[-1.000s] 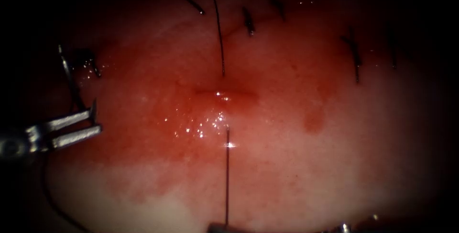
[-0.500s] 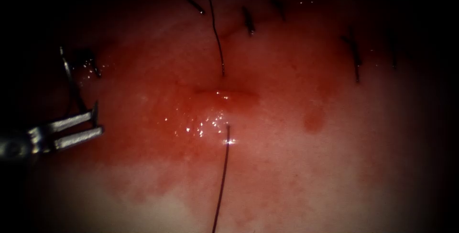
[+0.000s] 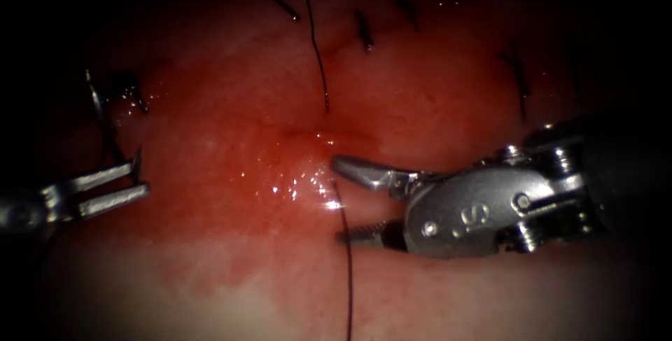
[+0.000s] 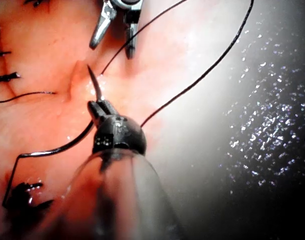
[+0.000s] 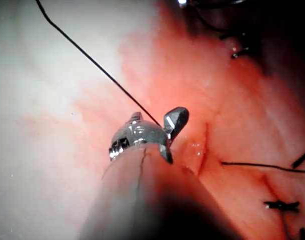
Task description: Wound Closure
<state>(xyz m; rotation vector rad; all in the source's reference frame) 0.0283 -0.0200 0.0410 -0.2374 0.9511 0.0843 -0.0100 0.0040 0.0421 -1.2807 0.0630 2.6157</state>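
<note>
My left tool (image 3: 142, 177) is off to the left of the cut (image 3: 329, 134), jaws shut on the curved needle (image 3: 102, 118) close behind its point. The needle is out of the tissue; in the left wrist view its point rises past the left tool (image 4: 98, 107) and its body (image 4: 57, 147) curves away behind. My right tool (image 3: 339, 199) comes in from the right with jaws open, one on each side of the thread (image 3: 346, 271) just below the cut, holding nothing. A second length of thread (image 3: 318, 54) enters the tissue above the cut. The right wrist view shows one right fingertip (image 5: 175, 120) beside the thread (image 5: 92, 60).
Finished stitches with cut ends sit along the top of the tissue (image 3: 364, 33) (image 3: 519, 78). Red fluid (image 3: 297, 185) glistens around the cut. Pale tissue (image 3: 210, 306) lies toward the front. The right tool's open jaws also appear in the left wrist view (image 4: 115, 25).
The thread below the cut, taut a second ago, went slack. The right tool has come in from the right with open jaws around it. The left tool and needle have stayed put.
</note>
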